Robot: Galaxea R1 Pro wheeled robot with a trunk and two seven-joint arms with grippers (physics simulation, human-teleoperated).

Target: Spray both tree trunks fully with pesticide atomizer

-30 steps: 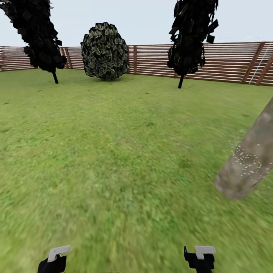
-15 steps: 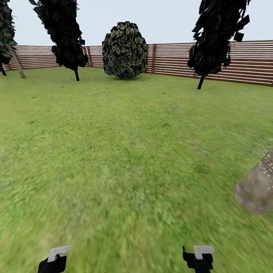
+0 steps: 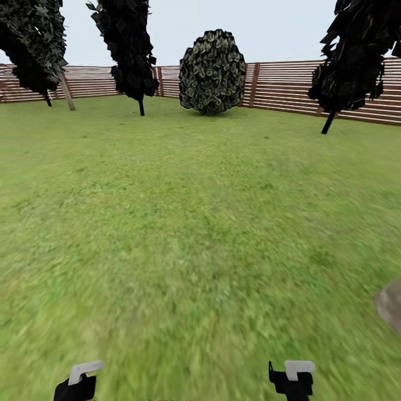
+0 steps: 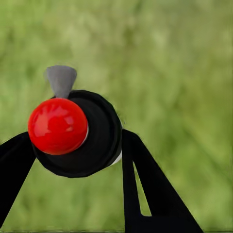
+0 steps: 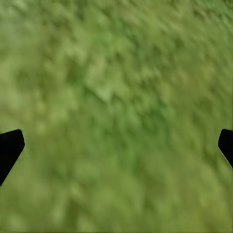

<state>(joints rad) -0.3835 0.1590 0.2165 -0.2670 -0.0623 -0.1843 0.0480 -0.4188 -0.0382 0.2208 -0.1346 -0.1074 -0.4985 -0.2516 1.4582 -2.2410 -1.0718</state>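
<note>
— Where is your sprayer?

— Your left gripper (image 4: 73,145) has it: the fingers pinch the dark sprayer (image 4: 82,133), red knob (image 4: 57,126) toward the wrist camera, grey nozzle (image 4: 61,79) pointing away over the grass, likely held ready to aim.

— And your right hand?

— The right gripper (image 5: 116,145) hangs spread over bare lawn (image 5: 116,97), carrying nothing.

— What faces you?

— Open lawn running to the slatted fence (image 3: 289,89), a round bush (image 3: 213,72) and dark trees (image 3: 131,50) along it. A thick grey-brown trunk (image 3: 391,305) shows at the right edge. You seem in transit; no droplets are visible on it from here.
</note>
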